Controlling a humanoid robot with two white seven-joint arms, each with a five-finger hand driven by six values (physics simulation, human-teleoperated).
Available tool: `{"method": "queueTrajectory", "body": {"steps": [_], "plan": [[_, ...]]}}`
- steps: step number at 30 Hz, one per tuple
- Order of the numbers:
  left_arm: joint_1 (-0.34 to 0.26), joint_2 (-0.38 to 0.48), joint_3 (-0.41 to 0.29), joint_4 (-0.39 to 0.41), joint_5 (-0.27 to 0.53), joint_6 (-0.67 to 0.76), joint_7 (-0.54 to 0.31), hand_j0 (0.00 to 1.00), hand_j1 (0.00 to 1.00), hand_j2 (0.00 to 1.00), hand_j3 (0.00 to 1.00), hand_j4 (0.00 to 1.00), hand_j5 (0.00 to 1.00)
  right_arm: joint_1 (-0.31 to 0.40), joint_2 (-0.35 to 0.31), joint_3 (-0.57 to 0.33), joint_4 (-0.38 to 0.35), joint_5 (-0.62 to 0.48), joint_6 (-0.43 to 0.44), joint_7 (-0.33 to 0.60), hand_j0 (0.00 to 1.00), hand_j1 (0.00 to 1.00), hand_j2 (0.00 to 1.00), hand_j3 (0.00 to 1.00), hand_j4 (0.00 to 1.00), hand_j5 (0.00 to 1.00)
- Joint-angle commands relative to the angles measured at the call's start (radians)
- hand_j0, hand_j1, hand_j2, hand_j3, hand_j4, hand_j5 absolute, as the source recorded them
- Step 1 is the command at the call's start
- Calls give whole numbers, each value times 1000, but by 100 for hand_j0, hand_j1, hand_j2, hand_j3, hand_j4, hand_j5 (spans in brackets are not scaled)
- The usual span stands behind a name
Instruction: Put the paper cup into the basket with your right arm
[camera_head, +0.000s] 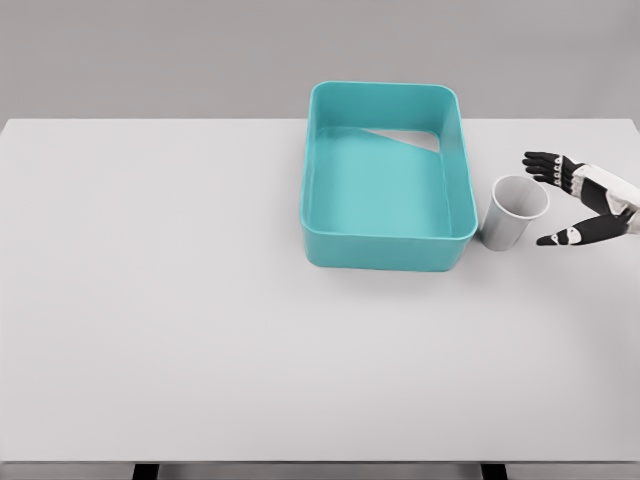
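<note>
A white paper cup (514, 212) stands upright on the white table (200, 300), just right of the basket. The basket (388, 178) is a teal rectangular tub with nothing inside it, at the table's far middle. My right hand (550, 200) comes in from the right edge, level with the cup. Its black fingers (543, 162) are spread behind the cup's rim and the thumb reaches forward on the near side. The hand sits close beside the cup with a small gap, holding nothing. The left arm is out of view.
Two dark table legs (146, 470) show at the bottom edge. A grey wall rises behind the table's far edge.
</note>
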Motion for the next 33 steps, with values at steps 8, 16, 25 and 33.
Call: {"method": "queueTrajectory", "body": {"steps": [8, 16, 25, 33], "plan": [[0, 0, 0, 0, 0, 0, 0, 100, 100, 100, 100, 100, 100, 2, 21, -2, 5, 6, 9, 0, 100, 100, 100, 100, 100, 100], [0, 0, 0, 0, 2, 0, 0, 100, 100, 100, 100, 100, 100, 2, 42, -3, -1, 6, 12, 0, 100, 100, 100, 100, 100, 100], [0, 0, 0, 0, 0, 0, 0, 100, 100, 100, 100, 100, 100, -2, 65, -5, -3, -2, 18, 0, 100, 100, 100, 100, 100, 100], [0, 0, 0, 0, 0, 0, 0, 100, 100, 100, 100, 100, 100, -3, 64, -5, -12, -3, 21, 0, 70, 70, 70, 70, 70, 70]]}}
